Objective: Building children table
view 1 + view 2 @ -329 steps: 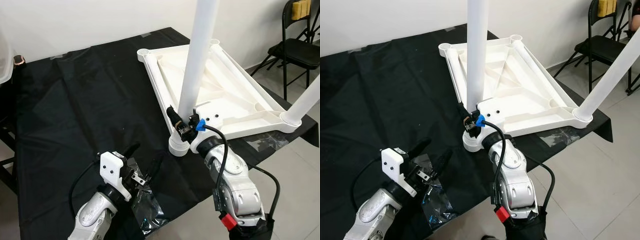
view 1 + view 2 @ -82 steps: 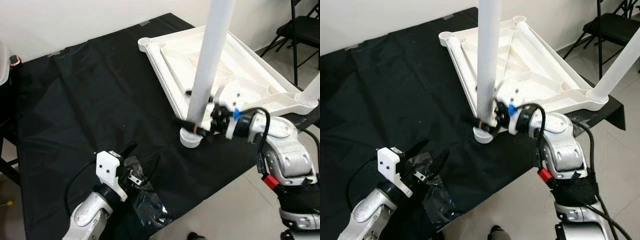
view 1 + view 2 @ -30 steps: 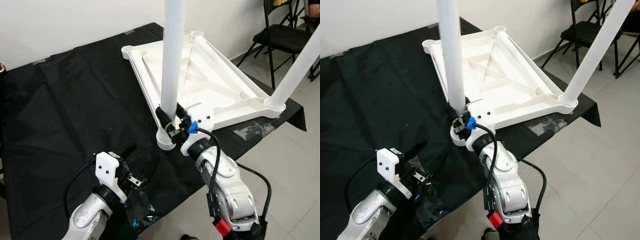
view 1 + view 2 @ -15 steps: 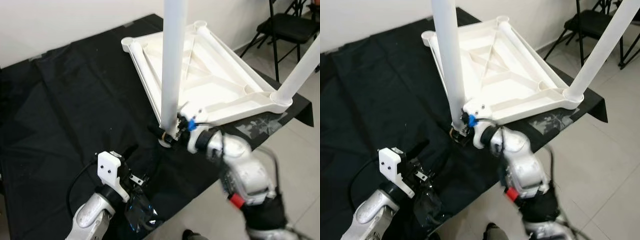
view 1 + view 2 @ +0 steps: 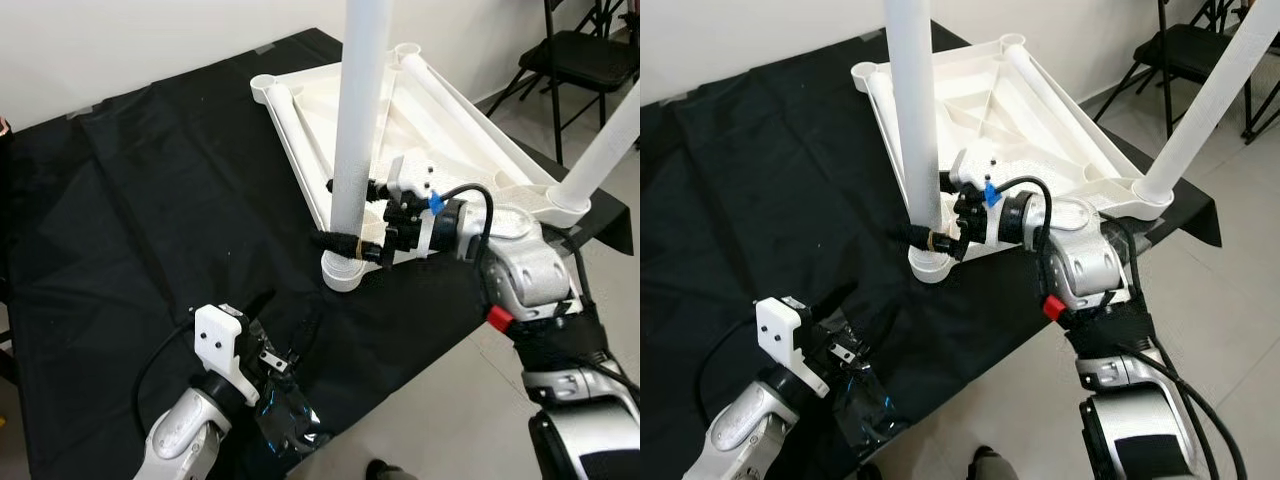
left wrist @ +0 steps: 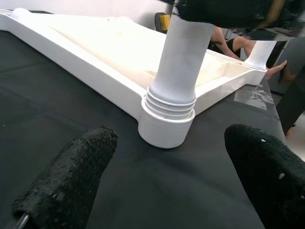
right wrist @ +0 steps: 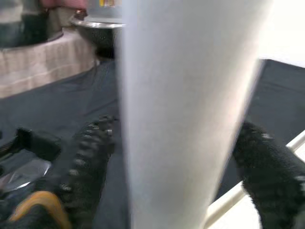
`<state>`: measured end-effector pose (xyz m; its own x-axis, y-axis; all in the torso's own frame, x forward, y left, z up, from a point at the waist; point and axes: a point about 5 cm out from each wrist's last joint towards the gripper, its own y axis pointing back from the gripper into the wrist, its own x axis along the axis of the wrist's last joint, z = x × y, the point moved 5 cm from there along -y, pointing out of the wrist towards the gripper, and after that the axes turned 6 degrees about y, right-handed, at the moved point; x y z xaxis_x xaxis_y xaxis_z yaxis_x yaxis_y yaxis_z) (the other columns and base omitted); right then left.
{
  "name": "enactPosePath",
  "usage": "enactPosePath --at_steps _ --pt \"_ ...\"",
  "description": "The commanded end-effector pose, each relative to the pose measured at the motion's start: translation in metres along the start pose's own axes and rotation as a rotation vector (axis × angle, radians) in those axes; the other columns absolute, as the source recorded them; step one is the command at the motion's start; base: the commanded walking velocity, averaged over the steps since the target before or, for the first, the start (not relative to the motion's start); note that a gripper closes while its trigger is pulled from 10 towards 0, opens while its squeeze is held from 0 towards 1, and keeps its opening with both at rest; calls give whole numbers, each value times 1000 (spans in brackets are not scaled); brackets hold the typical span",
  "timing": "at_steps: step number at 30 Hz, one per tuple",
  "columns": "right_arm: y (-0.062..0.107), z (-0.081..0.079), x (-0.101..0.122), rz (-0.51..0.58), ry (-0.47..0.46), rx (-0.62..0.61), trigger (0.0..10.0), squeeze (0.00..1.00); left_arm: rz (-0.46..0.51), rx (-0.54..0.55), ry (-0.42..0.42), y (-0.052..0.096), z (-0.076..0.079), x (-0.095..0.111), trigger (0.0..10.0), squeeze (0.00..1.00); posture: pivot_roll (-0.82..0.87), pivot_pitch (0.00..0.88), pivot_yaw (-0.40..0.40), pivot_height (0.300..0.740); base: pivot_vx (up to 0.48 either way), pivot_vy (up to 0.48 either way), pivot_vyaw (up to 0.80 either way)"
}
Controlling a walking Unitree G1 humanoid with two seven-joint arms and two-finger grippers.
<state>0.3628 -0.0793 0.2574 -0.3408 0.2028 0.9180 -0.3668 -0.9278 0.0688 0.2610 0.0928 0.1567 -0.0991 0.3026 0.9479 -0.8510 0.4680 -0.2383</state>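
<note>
A white children's table top (image 5: 450,140) lies upside down on the black cloth. A white leg (image 5: 358,130) stands upright in the near corner socket (image 5: 345,272). My right gripper (image 5: 352,218) reaches in from the right and is shut on this leg low down, one finger on each side; the right wrist view has the leg (image 7: 186,109) between both fingers (image 7: 88,162). A second leg (image 5: 610,140) stands in the right corner. My left gripper (image 5: 285,325) hovers open near the table's front edge, pointing at the socket (image 6: 167,126).
The black cloth (image 5: 150,200) covers the work table, whose front edge runs just below my arms. A crumpled clear plastic bag (image 5: 290,430) lies under the left gripper. A black folding chair (image 5: 590,50) stands on the tiled floor at the far right.
My right arm has swung from the near side round to the right of the leg, its gripper still around the leg's base. The camera has shifted. The left gripper has stayed put.
</note>
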Motion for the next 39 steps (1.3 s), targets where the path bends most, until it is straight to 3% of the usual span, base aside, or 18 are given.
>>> enactPosePath --at_steps 1,16,18,19,20,21,22,24,25,26,29,31,34,35,36,37,39 --pt "-2 -2 0 28 -8 21 0 0 -27 6 4 4 1 -5 10000 0 87 256 21 740 0 0 0" --pt "12 -10 -13 7 -30 69 0 0 -34 5 10 5 2 -6 10000 0 71 251 24 740 0 0 0" --pt "2 -28 -47 -121 -132 -119 0 0 -33 8 9 5 0 -6 10000 0 57 246 14 740 0 0 0" --pt "2 -28 -47 -121 -132 -119 0 0 -33 8 9 5 0 -6 10000 0 57 246 14 740 0 0 0" --pt "0 -46 -75 -260 -304 -531 0 0 -33 9 7 5 -3 -6 10000 0 44 243 4 740 0 0 0" --pt "0 -46 -75 -260 -304 -531 0 0 -33 9 7 5 -3 -6 10000 0 44 243 4 740 0 0 0" --pt "5 -55 -80 -281 -402 -681 0 0 -34 10 5 4 -4 -6 10000 0 46 242 4 740 0 0 0" --pt "-5 -99 -73 -275 -429 -668 0 0 -35 10 4 2 -6 -6 10000 0 42 241 12 740 0 0 0" --pt "-5 -99 -73 -275 -429 -668 0 0 -35 10 4 2 -6 -6 10000 0 42 241 12 740 0 0 0" --pt "-14 -114 -81 -292 -455 -582 0 0 -36 7 -2 1 -6 -7 10000 0 36 216 18 740 0 0 0" --pt "-14 -110 -89 -303 -499 -578 0 0 -37 6 -4 0 -6 -8 10000 0 38 214 15 740 0 0 0" --pt "-14 -95 -89 -294 -452 -603 0 0 -37 5 -3 -2 -7 -9 10000 0 39 203 14 740 0 0 0" --pt "-15 -87 -86 -287 -405 -621 0 0 -35 6 -6 -2 -8 -9 10000 0 41 201 13 740 0 0 0" --pt "-14 -83 -85 -297 -366 -632 7569 0 -33 8 -8 -2 -8 -9 10000 0 42 199 11 740 0 0 0" --pt "-14 -83 -85 -297 -366 -632 7569 0 -33 8 -8 -2 -8 -9 10000 0 42 199 11 740 0 0 0" --pt "-14 -78 -82 -291 -330 -629 10000 0 -31 12 -9 -2 -8 -9 10000 0 41 199 10 740 0 0 0" --pt "-14 -73 -74 -271 -288 -626 10000 0 -29 15 -10 -2 -9 -9 10000 0 41 199 10 740 0 0 0"
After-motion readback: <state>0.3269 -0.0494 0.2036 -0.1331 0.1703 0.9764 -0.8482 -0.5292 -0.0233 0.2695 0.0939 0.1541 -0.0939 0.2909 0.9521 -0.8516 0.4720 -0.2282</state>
